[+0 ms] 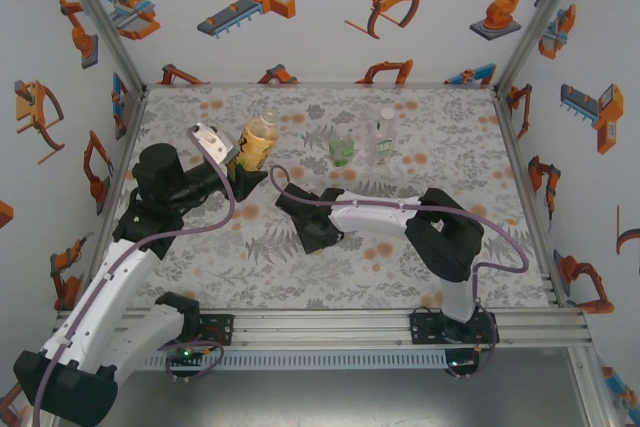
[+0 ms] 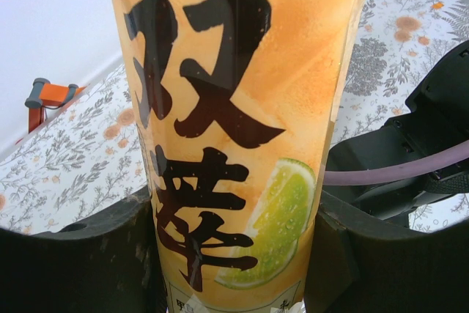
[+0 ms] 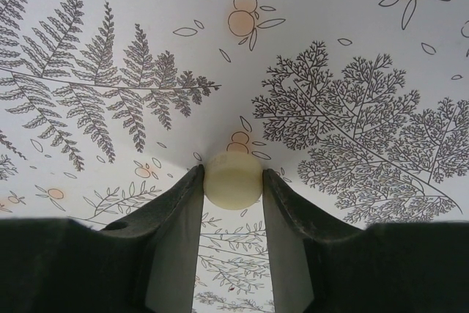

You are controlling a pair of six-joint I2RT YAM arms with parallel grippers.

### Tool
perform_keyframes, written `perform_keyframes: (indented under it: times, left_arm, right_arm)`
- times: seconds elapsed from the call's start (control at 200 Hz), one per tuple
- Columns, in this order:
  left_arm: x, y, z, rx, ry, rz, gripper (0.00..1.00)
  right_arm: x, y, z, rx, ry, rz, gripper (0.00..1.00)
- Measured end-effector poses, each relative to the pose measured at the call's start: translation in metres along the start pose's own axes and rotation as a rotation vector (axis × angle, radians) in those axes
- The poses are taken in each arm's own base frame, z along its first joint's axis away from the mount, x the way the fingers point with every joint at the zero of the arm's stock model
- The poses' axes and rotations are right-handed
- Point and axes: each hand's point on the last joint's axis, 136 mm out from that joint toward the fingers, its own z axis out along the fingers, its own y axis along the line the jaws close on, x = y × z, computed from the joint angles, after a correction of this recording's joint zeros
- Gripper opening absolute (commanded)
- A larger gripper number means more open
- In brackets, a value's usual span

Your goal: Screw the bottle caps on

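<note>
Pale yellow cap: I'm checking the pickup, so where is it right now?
In the right wrist view, the pale yellow cap sits pinched between the right pincer tips, low and central, against the floral table.

The right gripper [image 3: 233, 185] pinched a pale yellow cap [image 3: 233, 177] between its two dark fingers [image 3: 176, 207], which rose from 6 o'clock up to the middle. The cap sat at the very tips. Behind it lay a white printed cloth [image 3: 330, 20], with a large fern [image 3: 110, 100] at 10 o'clock, a branching leaf [image 3: 366, 130] at 3 o'clock and small orange fruits [image 3: 242, 22] at 12 o'clock.
</note>
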Motion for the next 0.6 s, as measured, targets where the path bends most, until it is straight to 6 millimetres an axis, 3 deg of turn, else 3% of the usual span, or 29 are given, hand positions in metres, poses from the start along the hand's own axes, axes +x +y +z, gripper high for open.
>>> perform_keyframes:
  times: [0.601]
  left_arm:
    - [0.0, 0.0, 0.0, 0.0, 0.0, 0.0, 0.06]
  right_arm:
    - [0.0035, -0.0023, -0.0006, 0.01, 0.016, -0.002, 0.4]
